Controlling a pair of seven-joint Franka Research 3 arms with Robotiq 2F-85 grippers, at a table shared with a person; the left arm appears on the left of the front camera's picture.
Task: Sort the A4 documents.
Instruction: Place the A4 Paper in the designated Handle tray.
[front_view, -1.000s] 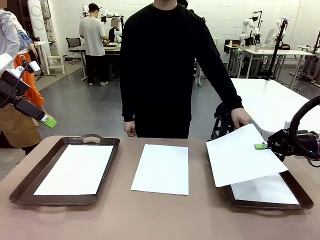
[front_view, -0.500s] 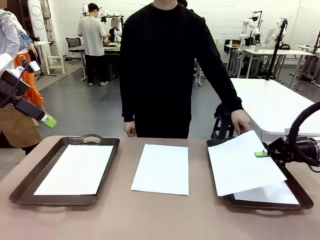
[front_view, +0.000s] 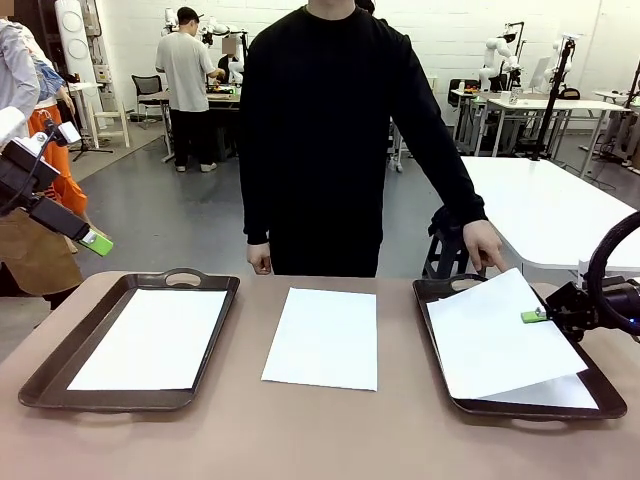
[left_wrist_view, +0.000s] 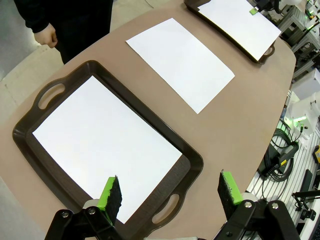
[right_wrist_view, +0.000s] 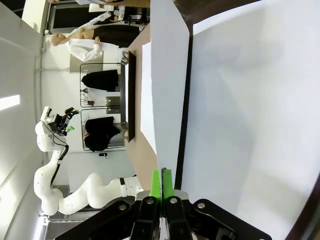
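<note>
Pinching the edge of a thin white A4 paper sheet (front_view: 500, 335), the right gripper (front_view: 535, 316) has its green pads pressed flat together on it, over at the right side of the table. That sheet lies slanted across the dark brown handled tray (front_view: 437, 290) on the right, and a second white sheet (front_view: 565, 393) peeks out from beneath it on the tray floor. The person's hand (front_view: 483, 243) hangs just by the slanted sheet's far corner; touching or not, I cannot tell. In the middle of the pale brown tabletop (front_view: 300, 430), another plain white sheet (front_view: 323, 337) lies flat, alone between the trays. Over on the left, a matching dark brown tray (front_view: 35, 385) holds one white sheet (front_view: 150, 338) squarely inside its rim. The left gripper (left_wrist_view: 171, 190) hangs in the air over that left tray, its fingers spread wide, nothing between them.
</note>
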